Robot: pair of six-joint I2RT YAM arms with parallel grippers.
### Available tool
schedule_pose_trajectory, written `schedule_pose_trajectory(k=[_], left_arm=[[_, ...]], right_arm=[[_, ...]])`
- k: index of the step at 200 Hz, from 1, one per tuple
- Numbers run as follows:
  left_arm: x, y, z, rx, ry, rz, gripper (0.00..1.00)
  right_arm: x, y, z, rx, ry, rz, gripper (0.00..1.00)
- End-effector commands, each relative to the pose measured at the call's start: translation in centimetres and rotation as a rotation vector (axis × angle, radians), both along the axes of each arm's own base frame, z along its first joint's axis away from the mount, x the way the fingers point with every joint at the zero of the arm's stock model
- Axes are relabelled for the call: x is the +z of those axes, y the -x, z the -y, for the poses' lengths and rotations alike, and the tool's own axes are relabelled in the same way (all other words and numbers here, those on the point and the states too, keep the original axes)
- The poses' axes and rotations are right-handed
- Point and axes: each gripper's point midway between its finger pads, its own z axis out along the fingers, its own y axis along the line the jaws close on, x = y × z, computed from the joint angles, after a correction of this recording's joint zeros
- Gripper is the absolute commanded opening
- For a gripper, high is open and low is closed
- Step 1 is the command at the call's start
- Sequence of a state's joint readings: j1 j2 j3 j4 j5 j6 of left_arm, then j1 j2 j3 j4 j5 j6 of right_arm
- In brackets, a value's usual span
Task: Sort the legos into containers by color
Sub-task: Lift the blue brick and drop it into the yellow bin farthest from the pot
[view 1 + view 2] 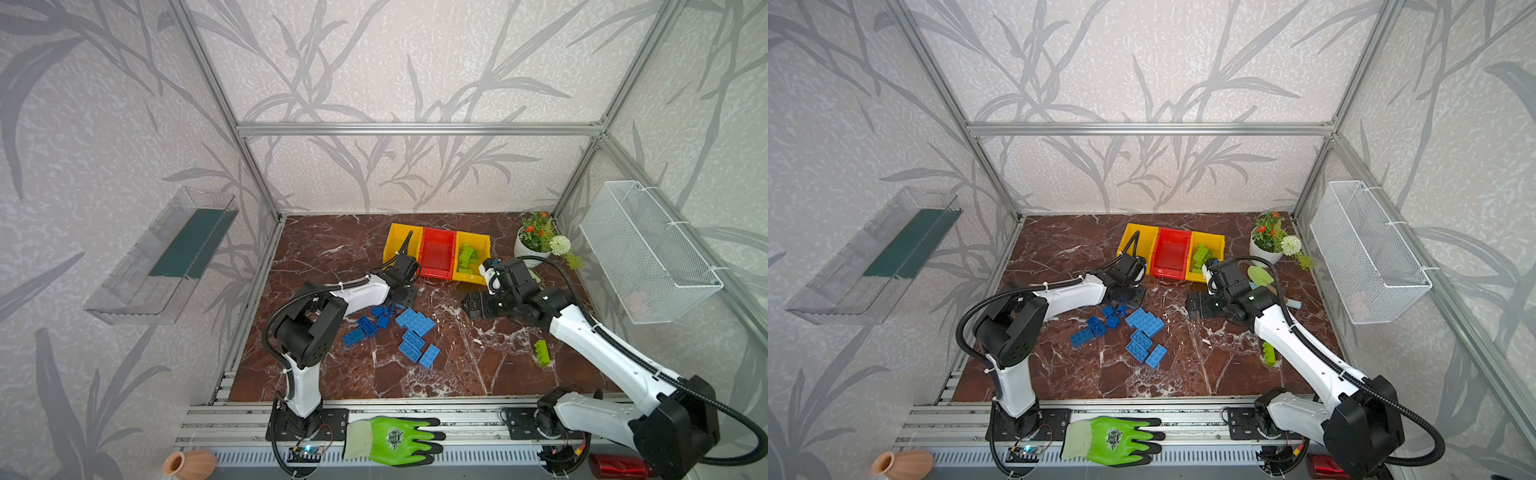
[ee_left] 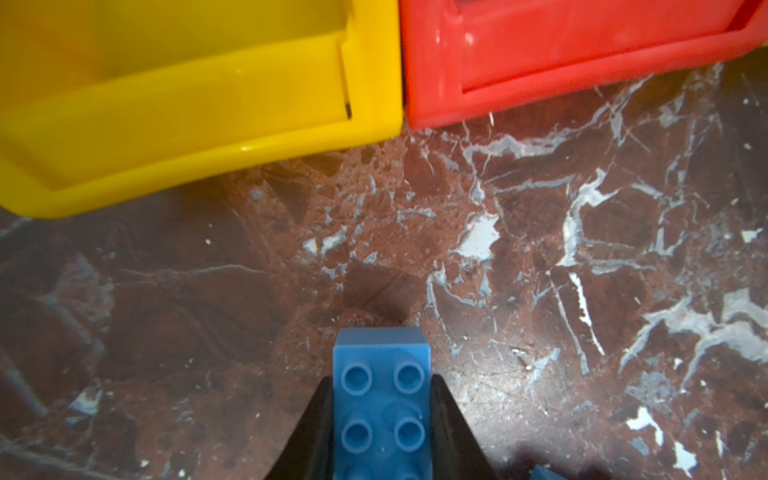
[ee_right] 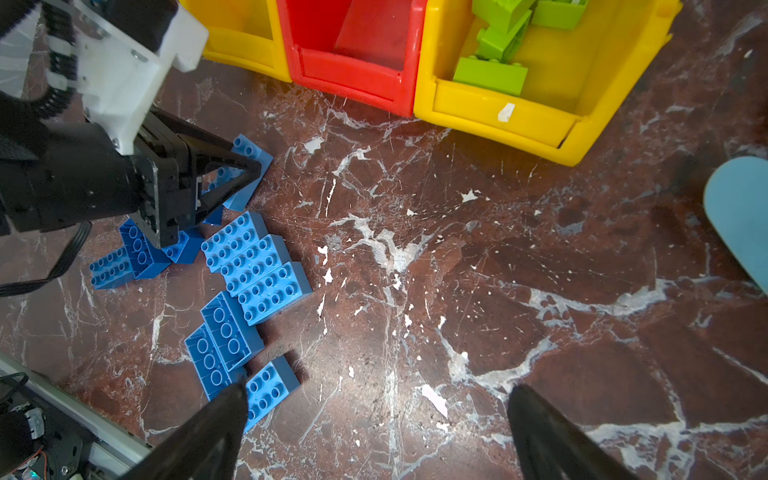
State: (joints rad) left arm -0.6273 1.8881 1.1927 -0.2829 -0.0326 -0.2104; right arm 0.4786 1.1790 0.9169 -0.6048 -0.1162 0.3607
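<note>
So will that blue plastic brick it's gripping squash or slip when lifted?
Probably stiff: the blue studded plastic brick shows crisp edges between the shut left jaws. Likely light: upturned neighbouring bricks look hollow. Flat sides shouldn't roll.

Light: bright, even, from overhead; colours vivid.
Glare: white sheen on the red bin (image 2: 540, 62) and the yellow bin (image 2: 249, 124) lip.
Shadows: soft dark patch on the worktop (image 2: 365, 299) ahead of the blue brick (image 2: 380, 399).
Blur: my left fingers (image 2: 309, 436) smear dark up close.
Edges: walls splay wide in both top views.
</note>
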Motion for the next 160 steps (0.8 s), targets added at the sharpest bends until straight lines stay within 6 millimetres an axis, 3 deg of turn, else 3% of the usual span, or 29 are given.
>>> schedule_pose_trajectory(k=[1, 54, 109, 160], left_arm=[[1.7, -1.1, -0.2, 0.006, -0.028, 0.038, 0.21], [6.2, -4.0, -0.1, 0.03, -0.037, 0.125, 0.19], [10.7, -9.9, -0.7, 0.094, -0.028, 0.212, 0.18], [10.6, -15.9, -1.3, 0.133, -0.036, 0.21, 0.18]], right_arm=[[1.1, -0.2, 0.2, 0.002, 0.005, 0.028, 0.97], [2.0, -0.7, -0.1, 0.011, -0.001, 0.044, 0.97], [3.4, -1.5, -0.1, 0.016, 0.001, 0.067, 0.97], [3.6, -2.0, 0.5, -0.004, 0.008, 0.062, 0.97]])
